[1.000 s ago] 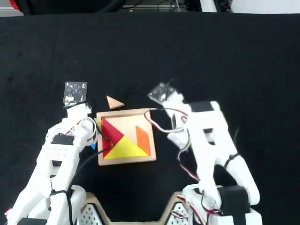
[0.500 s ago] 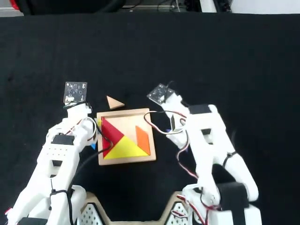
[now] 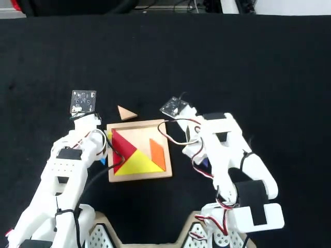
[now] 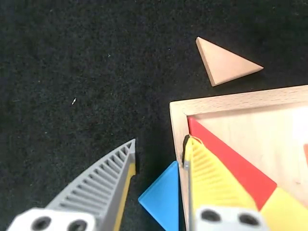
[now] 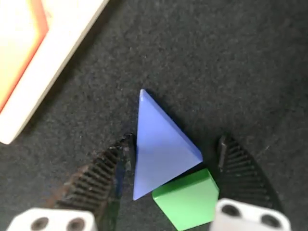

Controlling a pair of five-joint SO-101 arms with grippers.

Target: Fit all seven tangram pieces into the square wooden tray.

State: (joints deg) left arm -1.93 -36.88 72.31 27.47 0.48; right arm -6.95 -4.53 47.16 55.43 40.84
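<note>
Starting at the left, the left arm (image 3: pixel 67 170) stretches over the black cloth (image 3: pixel 258 67) and covers the left wall of the tray (image 3: pixel 139 177) in the high view. The left gripper (image 4: pixel 161 144) has its fingers spread apart. The grey one is over bare cloth, while the yellow one lies across the tray's wall and the edge of the red triangle (image 4: pixel 240 163). Between them, just outside the wall, lies the blue triangle (image 4: pixel 161 197), not gripped. The tan triangle (image 4: pixel 226 62) sits on the cloth just beyond the tray's far wall.

Inside the tray lie the red triangle, the yellow triangle (image 3: pixel 135 164) against it, and the orange piece (image 3: pixel 158 154) near the right wall. The far part of the tray floor is bare wood.

To the right of the tray, the right arm (image 3: pixel 227 155) bends over the cloth and hides most of what lies beneath it from above. The right gripper (image 5: pixel 175 142) has its fingers parted, one on either side of the violet triangle (image 5: pixel 161 149), which lies flat on the cloth. Whether the nearer finger touches it cannot be told. The green piece (image 5: pixel 187 197) touches the violet triangle's edge.

Over the last second the right arm has shifted a little and opened its gripper. The left arm, the tray and the tan triangle have kept their places.
</note>
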